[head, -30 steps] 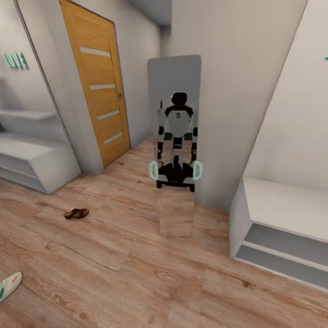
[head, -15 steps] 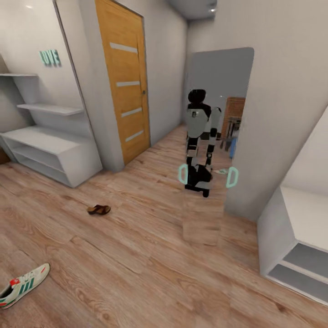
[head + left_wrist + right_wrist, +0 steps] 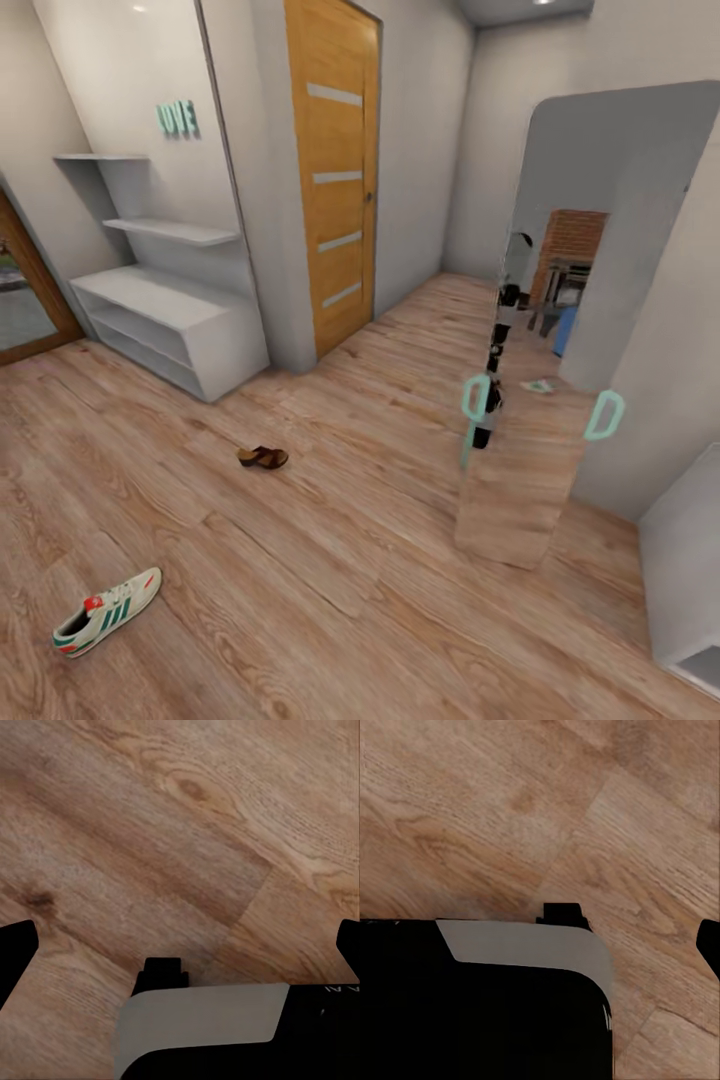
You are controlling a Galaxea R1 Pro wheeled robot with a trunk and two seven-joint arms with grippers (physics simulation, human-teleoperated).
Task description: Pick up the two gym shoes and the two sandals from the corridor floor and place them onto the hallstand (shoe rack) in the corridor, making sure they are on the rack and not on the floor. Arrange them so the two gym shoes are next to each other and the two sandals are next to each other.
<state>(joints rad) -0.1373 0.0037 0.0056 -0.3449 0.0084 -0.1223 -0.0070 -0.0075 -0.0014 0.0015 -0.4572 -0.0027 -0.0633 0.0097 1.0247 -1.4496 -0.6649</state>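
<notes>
One gym shoe (image 3: pixel 107 612), cream-white with green stripes and a red heel tab, lies on the corridor floor (image 3: pixel 330 560) at the head view's lower left. One dark brown sandal (image 3: pixel 263 457) lies farther off, mid-floor, in front of the hallstand (image 3: pixel 170 320), a pale low unit with open shelf slots against the left wall. In the left wrist view my left gripper (image 3: pixel 180 945) hangs over bare planks, its black fingertips (image 3: pixel 15 960) wide apart and open with nothing between them. In the right wrist view one fingertip (image 3: pixel 710 943) of my right gripper sits at the picture's edge over the planks.
An orange wooden door (image 3: pixel 335 180) stands right of the hallstand. A tall mirror (image 3: pixel 560 330) leans on the right wall and reflects part of the robot. A second pale shelf unit (image 3: pixel 690 560) juts in at the far right. Open floor lies between me and the shoes.
The whole head view has swung left, so the camera turned. The hallstand, sandal and gym shoe now sit further into the picture; the mirror has slid right. Nothing on the floor has moved.
</notes>
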